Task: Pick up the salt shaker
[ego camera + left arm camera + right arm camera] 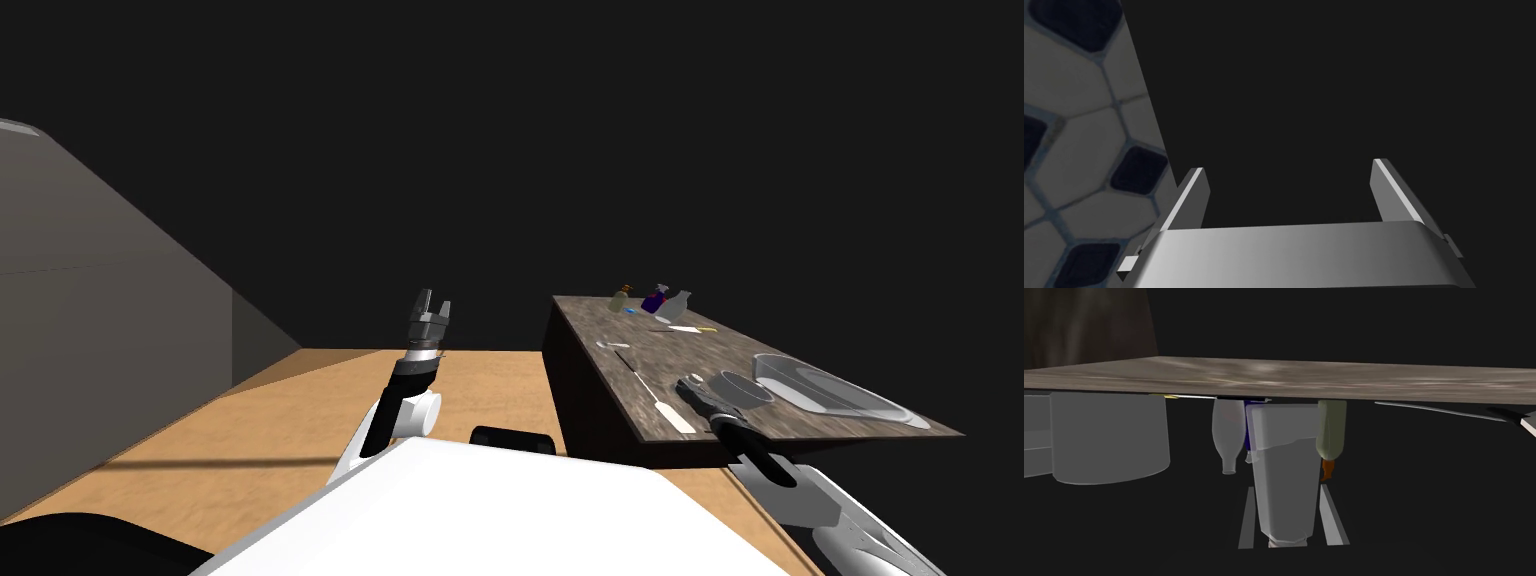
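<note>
The salt shaker (pixel 1284 478) is a pale grey, see-through, tapered pot, and its base is just clear of the dark mottled tabletop (pixel 1274 375). My right gripper (pixel 1286 486) is shut on it, with one blade-like finger (pixel 1246 518) against each side. In the head view the right gripper (pixel 697 388) reaches over the table's near end, and the shaker (pixel 696 379) is a small white spot at its tip. My left gripper (pixel 433 300) is raised over the floor to the left of the table. Its fingers (pixel 1191 197) stand open around nothing.
A clear round pot (pixel 745 387) and a wide glass dish (pixel 830 390) stand just right of the shaker. A long white-tipped utensil (pixel 650 390) lies to its left. An olive bottle (pixel 622 297), a blue one (pixel 655 297) and a clear one (pixel 678 305) stand at the far end.
</note>
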